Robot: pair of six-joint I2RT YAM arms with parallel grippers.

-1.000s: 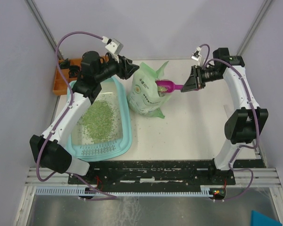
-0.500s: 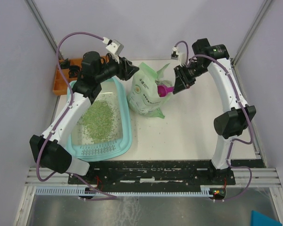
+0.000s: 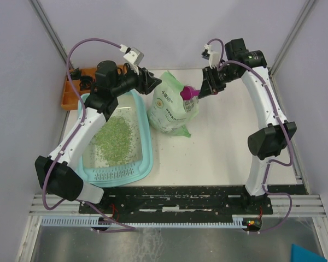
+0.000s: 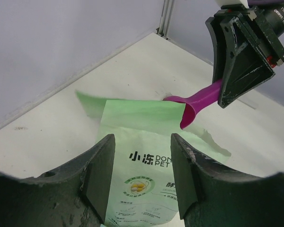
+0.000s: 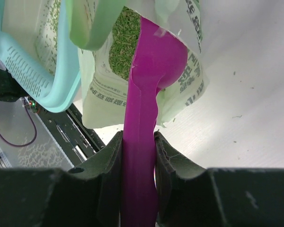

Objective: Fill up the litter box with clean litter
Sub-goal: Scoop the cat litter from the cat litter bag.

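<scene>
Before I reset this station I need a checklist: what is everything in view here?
litter box: one, light teal, left side of the table
clean litter: green granules, spread inside the litter box; more shows in the bag's open mouth
bag: one, pale green with print, far middle of the table, top open
scoop: one, magenta, its bowl at the bag's mouth
orange tray: one, far left corner, behind the litter box
table: one, white
left gripper: one, black, jaws apart, by the bag's upper left edge
right gripper: one, black, shut on the scoop's handle
</scene>
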